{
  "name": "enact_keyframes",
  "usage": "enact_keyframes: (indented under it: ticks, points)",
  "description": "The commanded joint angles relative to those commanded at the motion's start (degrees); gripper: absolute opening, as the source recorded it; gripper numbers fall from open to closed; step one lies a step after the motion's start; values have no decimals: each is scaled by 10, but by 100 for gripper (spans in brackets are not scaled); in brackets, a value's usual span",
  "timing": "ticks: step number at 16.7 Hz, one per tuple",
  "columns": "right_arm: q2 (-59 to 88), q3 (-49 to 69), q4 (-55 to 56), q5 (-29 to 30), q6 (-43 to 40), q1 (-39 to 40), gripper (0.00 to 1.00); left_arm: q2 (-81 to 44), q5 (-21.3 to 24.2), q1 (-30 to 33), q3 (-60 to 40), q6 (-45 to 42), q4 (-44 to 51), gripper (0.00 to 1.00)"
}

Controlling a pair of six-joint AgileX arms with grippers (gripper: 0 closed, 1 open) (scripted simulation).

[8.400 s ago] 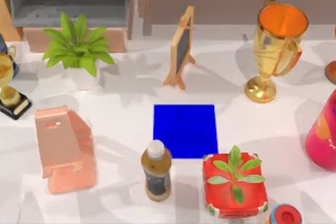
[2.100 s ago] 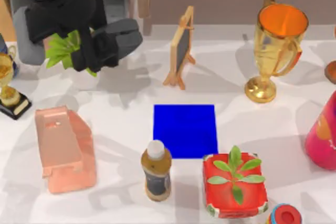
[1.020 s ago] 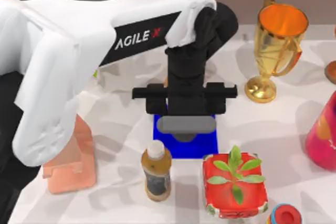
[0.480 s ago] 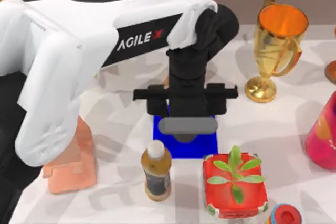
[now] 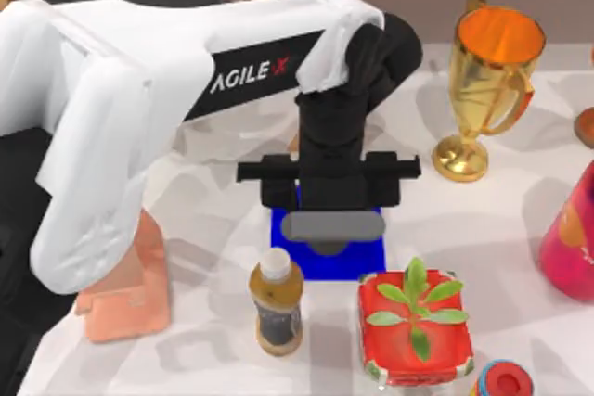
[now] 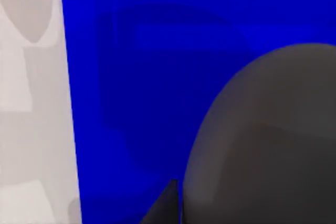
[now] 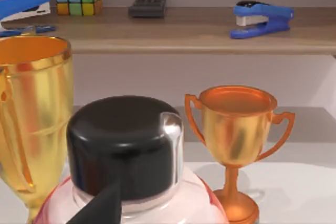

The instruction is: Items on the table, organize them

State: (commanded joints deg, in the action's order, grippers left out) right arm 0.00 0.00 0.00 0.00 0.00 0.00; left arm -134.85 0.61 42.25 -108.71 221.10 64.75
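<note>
Right now my left gripper (image 5: pixel 331 226) hangs over the blue mat (image 5: pixel 371 261), clasping the grey mouse (image 6: pixel 268 140) just above it. Placement seems underway; next, lower gently and release. My right arm stays parked.

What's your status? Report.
Left hand shut on mouse, over blue mat. Right hand parked by pink bottle, table's right. Brown bottle beside mat, not blocking.

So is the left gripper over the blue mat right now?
Yes, in the top view the left gripper hangs over the blue mat, with the dark grey mouse under it; the left wrist view shows mouse above blue.
</note>
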Motion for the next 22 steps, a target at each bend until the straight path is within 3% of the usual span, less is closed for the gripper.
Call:
enact_keyframes:
  ticks: [12, 22]
  points:
    - [0, 0, 0, 0, 0, 0, 100, 0, 0, 0, 0, 0, 0, 98]
    - [0, 0, 0, 0, 0, 0, 100, 0, 0, -1, 0, 0, 0, 100]
